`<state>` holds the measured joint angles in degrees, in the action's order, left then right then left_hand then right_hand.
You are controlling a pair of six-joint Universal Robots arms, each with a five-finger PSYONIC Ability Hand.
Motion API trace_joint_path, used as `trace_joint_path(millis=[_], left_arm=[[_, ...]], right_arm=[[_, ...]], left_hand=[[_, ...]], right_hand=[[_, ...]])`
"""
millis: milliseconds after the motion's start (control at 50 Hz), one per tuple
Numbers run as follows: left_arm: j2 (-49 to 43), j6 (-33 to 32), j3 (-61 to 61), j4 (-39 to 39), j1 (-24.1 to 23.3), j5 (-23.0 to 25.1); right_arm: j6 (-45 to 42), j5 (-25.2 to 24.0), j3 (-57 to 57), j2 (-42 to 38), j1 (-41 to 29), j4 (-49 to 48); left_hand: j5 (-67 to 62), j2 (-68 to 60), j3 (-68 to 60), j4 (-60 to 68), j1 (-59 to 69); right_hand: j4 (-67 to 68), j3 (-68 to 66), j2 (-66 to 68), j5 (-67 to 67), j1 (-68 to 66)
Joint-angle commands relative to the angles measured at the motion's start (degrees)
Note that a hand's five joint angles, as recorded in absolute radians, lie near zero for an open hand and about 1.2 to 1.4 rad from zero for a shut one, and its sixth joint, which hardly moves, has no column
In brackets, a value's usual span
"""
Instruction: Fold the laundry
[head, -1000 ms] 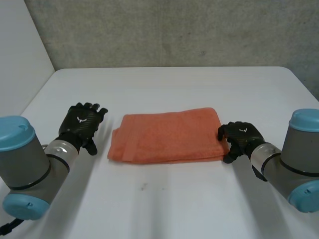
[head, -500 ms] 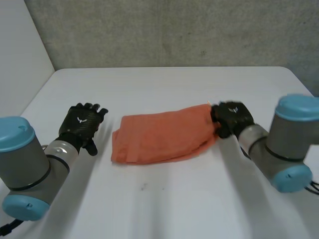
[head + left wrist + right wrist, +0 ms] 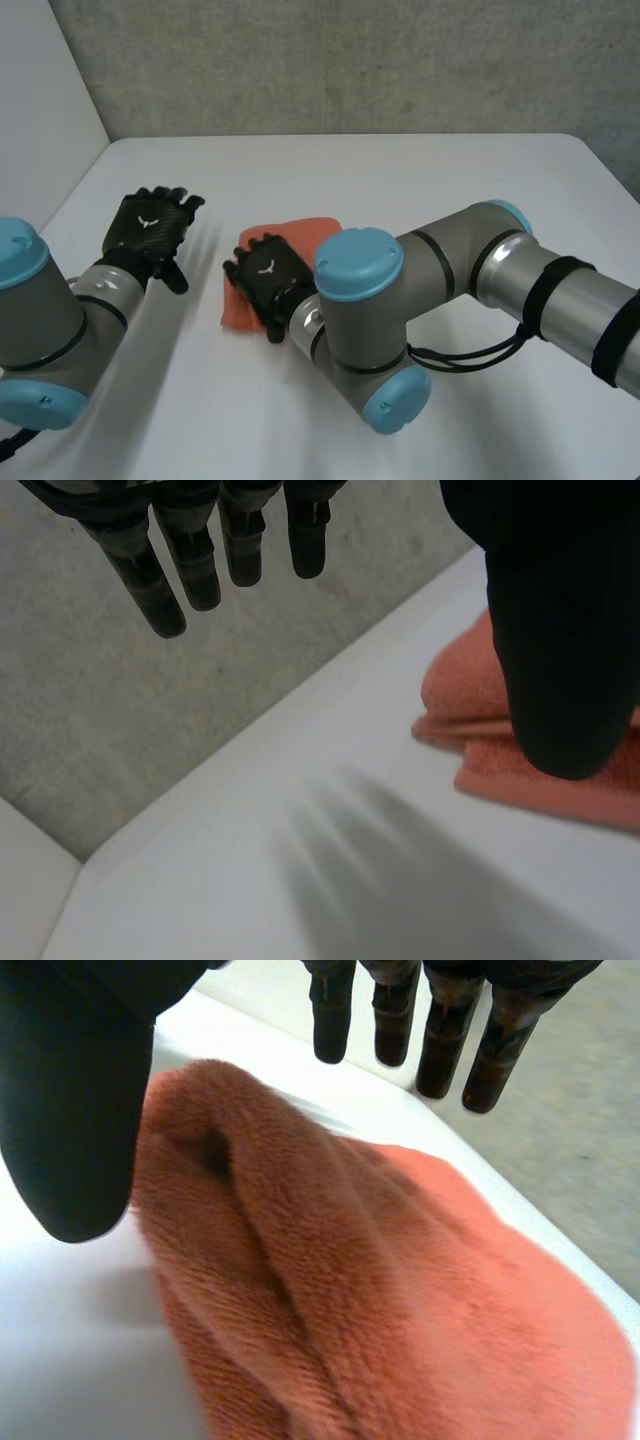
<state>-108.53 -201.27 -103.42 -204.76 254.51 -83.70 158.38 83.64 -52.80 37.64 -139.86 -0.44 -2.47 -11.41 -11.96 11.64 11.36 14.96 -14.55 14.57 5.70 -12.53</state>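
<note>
Two hands on the rig and both are slack at the moment, so my read is I'm at the tail end of a fold, with the cloth laid over itself but not yet smoothed. On the head camera the right hand (image 3: pixel 265 284) sits on the left end of the orange terry towel (image 3: pixel 306 231). Its arm reaches clean across the white table (image 3: pixel 420 175) and covers most of the cloth, so from up there I honestly can't judge how neat the fold is. The right wrist camera fills that in: fingers straight, thumb out to the side, nothing pinched, and under the palm the towel is doubled into a fat, puffy roll, not a flat layer. The left hand (image 3: pixel 148 231) hangs near the towel's left edge, apart from it, fingers straight and relaxed. Its own wrist camera gives a close look at the stacked cloth edges next to the thumb, which the head camera barely shows. Next move, I'd guess: press that bulge flat, pull the right arm clear, then check the edges line up.
</note>
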Motion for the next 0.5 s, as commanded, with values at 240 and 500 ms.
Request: trace_joint_path(millis=[240,500], left_arm=[[-18.45,16.7,24.67,18.78,-12.64,-2.59],[-16.64,14.41,23.62,23.35,-12.46,-6.74]], right_arm=[[22.76,-0.14,-2.85,1.83,14.17,3.68],[22.32,-1.2,4.55,-0.22,14.18,12.65]], left_hand=[[0.75,-0.31,0.23,0.09,0.36],[2.26,1.2,1.75,-1.42,-1.15]], right_hand=[[-4.96,4.55,-4.57,-5.7,2.53],[-4.96,4.55,-4.57,-5.7,2.53]])
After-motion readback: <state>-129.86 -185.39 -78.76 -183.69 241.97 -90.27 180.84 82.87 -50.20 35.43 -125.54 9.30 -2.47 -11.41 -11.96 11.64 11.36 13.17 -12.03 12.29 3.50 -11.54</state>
